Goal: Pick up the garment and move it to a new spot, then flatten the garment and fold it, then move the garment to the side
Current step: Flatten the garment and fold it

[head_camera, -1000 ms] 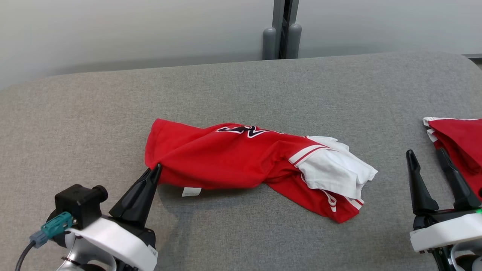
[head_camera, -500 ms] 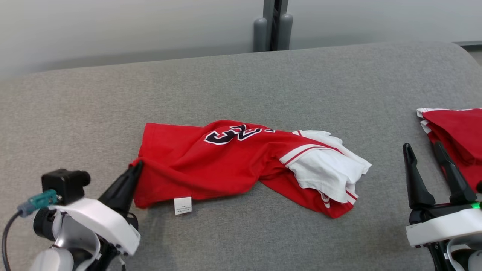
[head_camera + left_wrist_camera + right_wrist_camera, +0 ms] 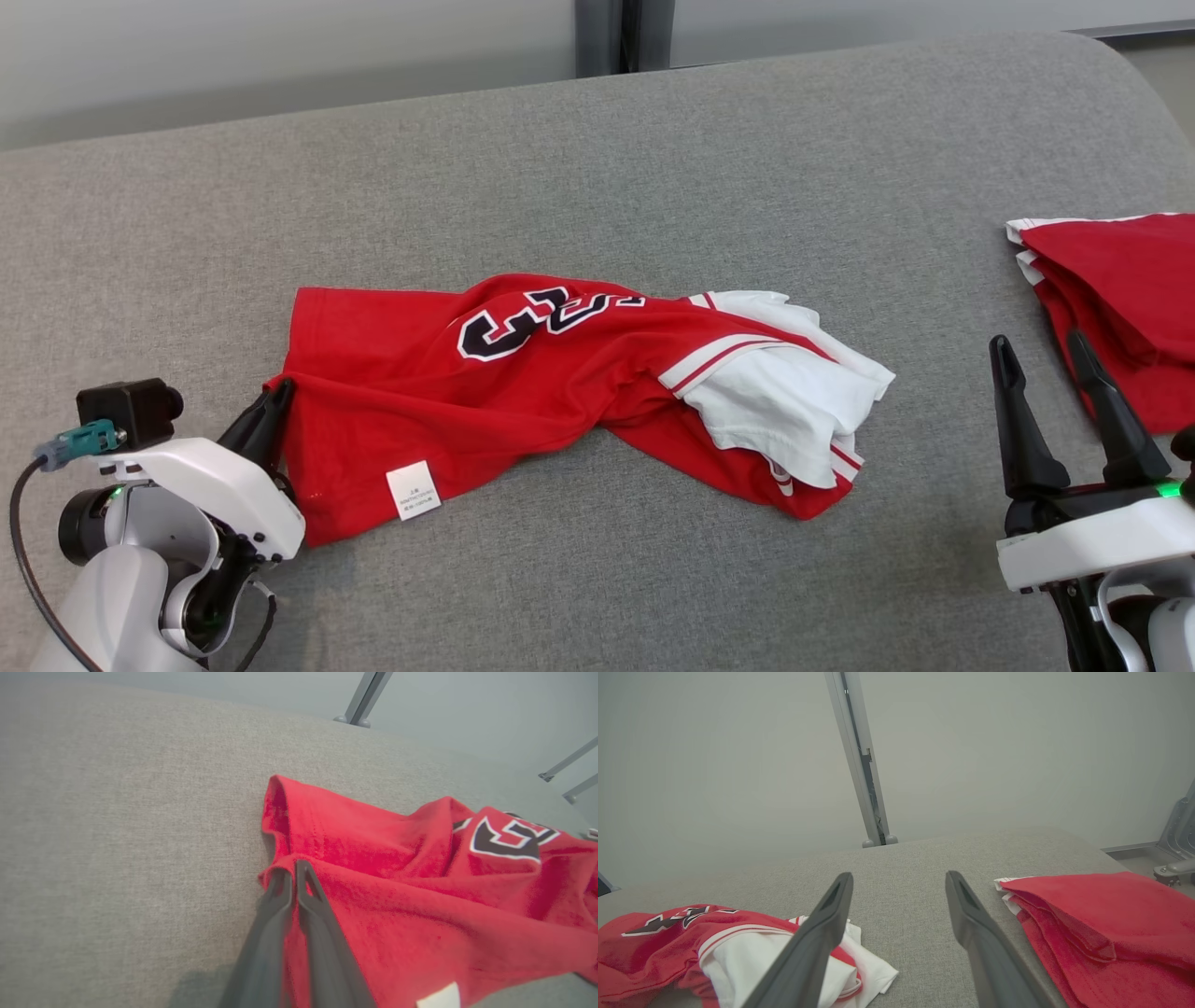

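Red knit cloth is pinched between the left arm's fingers [image 3: 264, 422], which are clamped together on a bunched edge of the crumpled red sports jersey with black, white-edged numerals and white sleeve panels [image 3: 420, 383]. In the left wrist view the two dark fingertips [image 3: 309, 893] are pressed side by side, with a fold of the red fabric caught at their ends. Just beyond the tips a turned-over hem is raised. A small white rectangular label [image 3: 413, 490] is seen a little to the right of them, nearer the robot.

The jersey is laid on the grey fabric-covered tabletop [image 3: 653, 168]. It is stretched from the left arm's fingers towards the right arm's fingers [image 3: 1019, 425], and its white part lies at the end nearer the latter, apart from them.

The right arm's fingers are released and spread wide, and bare grey tabletop is seen between them. Just beside their outer finger a folded stack of red fabric with white trim [image 3: 1120, 280] is laid; whether it is touched cannot be told. Beyond both pairs of fingers, past the far edge of the tabletop, a grey metal post [image 3: 597, 37] is stood against a pale wall.
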